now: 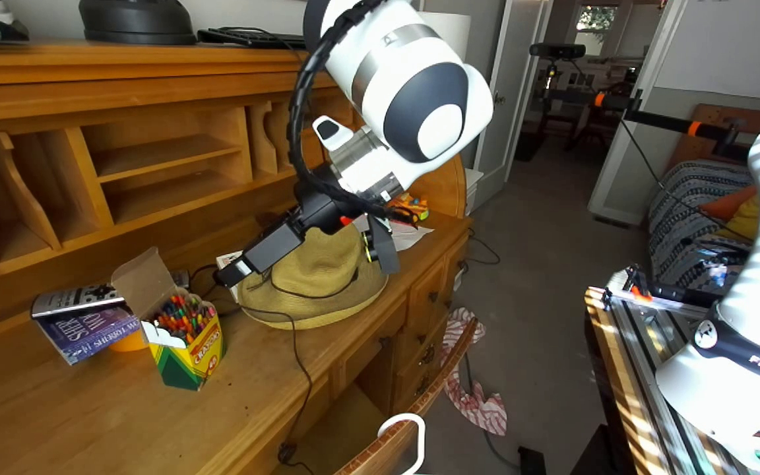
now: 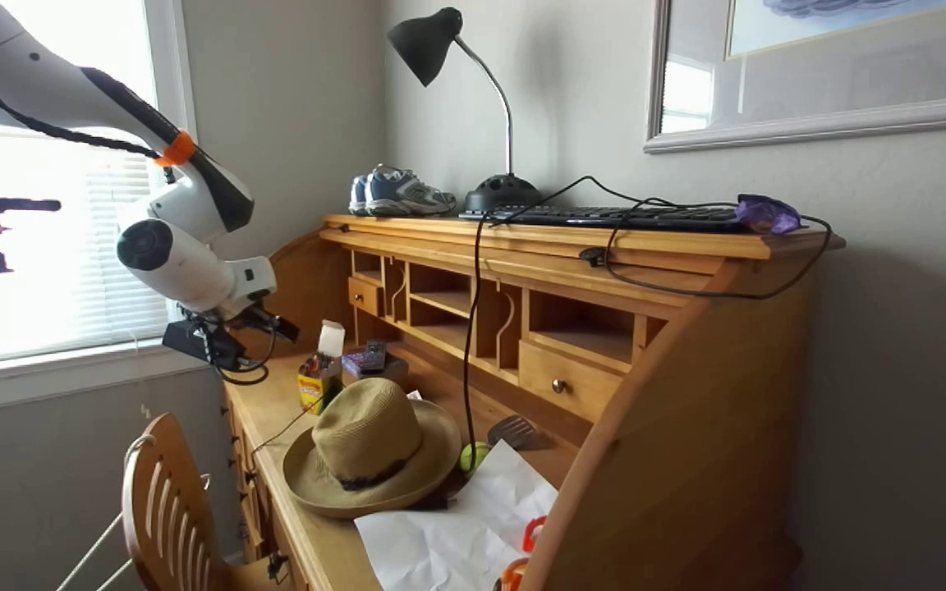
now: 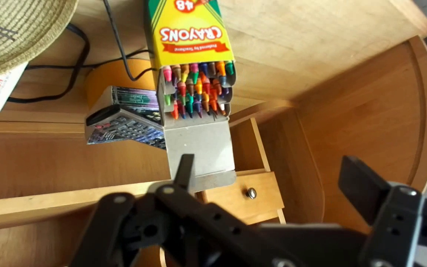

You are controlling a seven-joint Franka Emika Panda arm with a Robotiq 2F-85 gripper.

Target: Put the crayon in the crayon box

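On the desk (image 1: pixel 90 412), the crayon box (image 1: pixel 200 351) stands lower than the wide-spread tool (image 3: pixel 267 165).

- In the wrist view, ahead of the black two-fingered gripper (image 3: pixel 267 161), in line with the finger at picture left: the green-and-yellow cardboard crayon box (image 3: pixel 193 40), standing on the tan wooden desk (image 3: pixel 291 44).
- In the box: pointed multicoloured crayons (image 3: pixel 198 87); its tan cardboard flap lid (image 3: pixel 198 148) extends toward the hand.
- Ahead, well to picture left: the tan woven straw hat (image 3: pixel 28 33).
- Between hat and box: a thick purple book (image 3: pixel 139 99), a dark keypad device (image 3: pixel 128 129) on it.
- To picture right of the hand: the curved wooden side panel (image 3: pixel 369 122).
- Between the fingers, farther off: a small round-knobbed wooden drawer (image 3: pixel 235 198).
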